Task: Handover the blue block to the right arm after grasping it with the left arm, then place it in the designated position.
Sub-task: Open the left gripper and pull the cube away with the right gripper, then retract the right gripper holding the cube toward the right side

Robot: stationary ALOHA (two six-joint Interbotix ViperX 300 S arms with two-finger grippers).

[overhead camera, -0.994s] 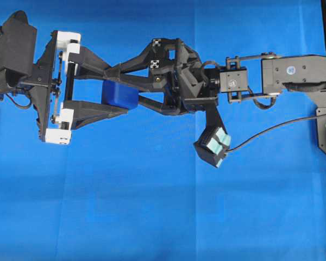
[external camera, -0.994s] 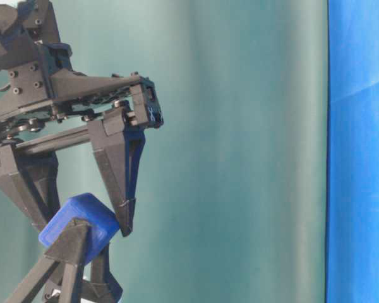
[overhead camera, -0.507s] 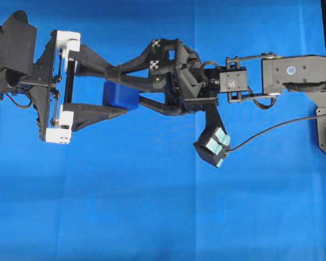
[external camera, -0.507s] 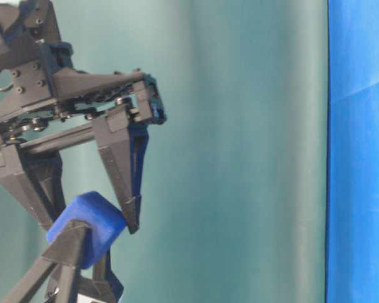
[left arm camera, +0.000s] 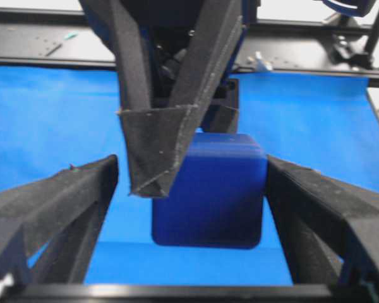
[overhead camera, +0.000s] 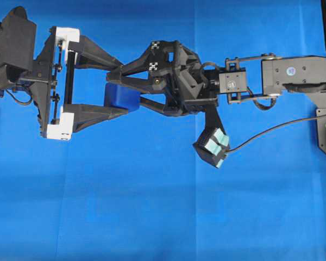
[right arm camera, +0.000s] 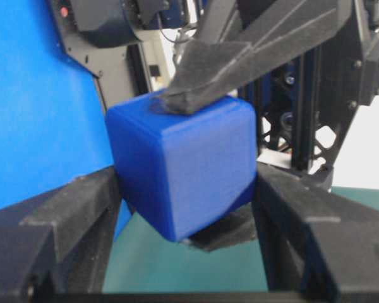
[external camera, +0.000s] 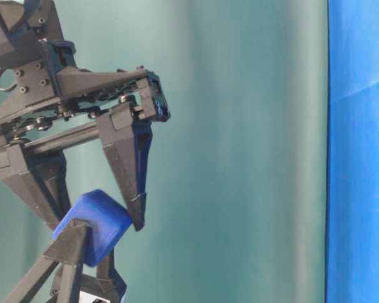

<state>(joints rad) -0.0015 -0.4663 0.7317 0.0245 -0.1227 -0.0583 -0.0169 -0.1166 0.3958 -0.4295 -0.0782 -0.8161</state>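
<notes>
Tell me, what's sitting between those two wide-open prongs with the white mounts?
The blue block, seen best in the left wrist view. It hangs in the gap of the left gripper, up against one prong, pinched by the right gripper, whose pointed finger crosses in front.

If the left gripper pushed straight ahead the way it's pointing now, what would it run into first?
The blue block, sitting between the left gripper's open fingers and pinched by the right gripper. Going further, it would probably hit the right gripper's body, though depth is hard to judge.
</notes>
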